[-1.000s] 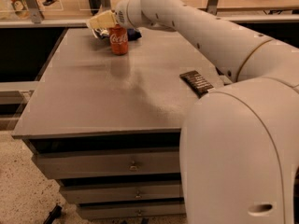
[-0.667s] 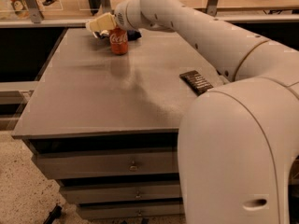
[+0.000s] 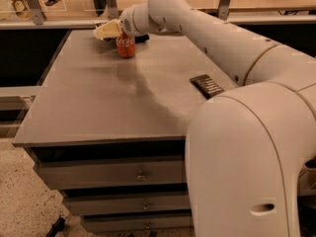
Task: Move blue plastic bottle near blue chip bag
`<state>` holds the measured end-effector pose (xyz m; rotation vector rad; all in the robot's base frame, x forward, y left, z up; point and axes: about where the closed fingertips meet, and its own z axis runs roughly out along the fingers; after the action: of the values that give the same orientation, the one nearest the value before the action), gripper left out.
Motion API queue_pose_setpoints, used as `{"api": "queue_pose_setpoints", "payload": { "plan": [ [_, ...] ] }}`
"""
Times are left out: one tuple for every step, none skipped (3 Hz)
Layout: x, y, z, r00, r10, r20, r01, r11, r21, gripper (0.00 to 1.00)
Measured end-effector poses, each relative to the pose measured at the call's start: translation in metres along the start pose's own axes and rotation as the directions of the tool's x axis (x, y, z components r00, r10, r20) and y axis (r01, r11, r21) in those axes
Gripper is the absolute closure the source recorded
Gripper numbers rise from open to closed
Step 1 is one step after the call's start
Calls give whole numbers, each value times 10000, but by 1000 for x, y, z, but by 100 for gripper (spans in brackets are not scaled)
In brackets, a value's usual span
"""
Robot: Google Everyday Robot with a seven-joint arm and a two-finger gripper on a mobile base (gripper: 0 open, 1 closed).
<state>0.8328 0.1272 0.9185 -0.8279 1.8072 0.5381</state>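
Note:
My gripper (image 3: 107, 31) is at the far back left of the grey table (image 3: 98, 107), just above and left of a red soda can (image 3: 125, 46). The arm reaches to it from the right, across the table. A small dark shape (image 3: 142, 37) lies right behind the can, mostly hidden by the arm. I cannot tell whether it is the blue chip bag. The blue plastic bottle is not in view.
A flat dark brown bar wrapper (image 3: 208, 85) lies near the table's right edge, next to my white body (image 3: 247, 162). Drawers (image 3: 140, 174) sit under the tabletop. A shelf rail (image 3: 49, 22) runs behind the table.
The gripper has sunk very slightly beside the can. Nothing else has moved.

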Motion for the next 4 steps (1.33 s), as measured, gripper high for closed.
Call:
{"api": "queue_pose_setpoints", "payload": {
  "plan": [
    [7,2,2,9999,-7,-168,4,9998,-190,41],
    [9,4,3,9998,-28,-211,21,9994,-334,64],
    [7,7,1,9999,-125,-83,120,9985,-528,87],
    [-1,14,-7,9994,-245,252,265,9963,-813,100]
  ]
}}
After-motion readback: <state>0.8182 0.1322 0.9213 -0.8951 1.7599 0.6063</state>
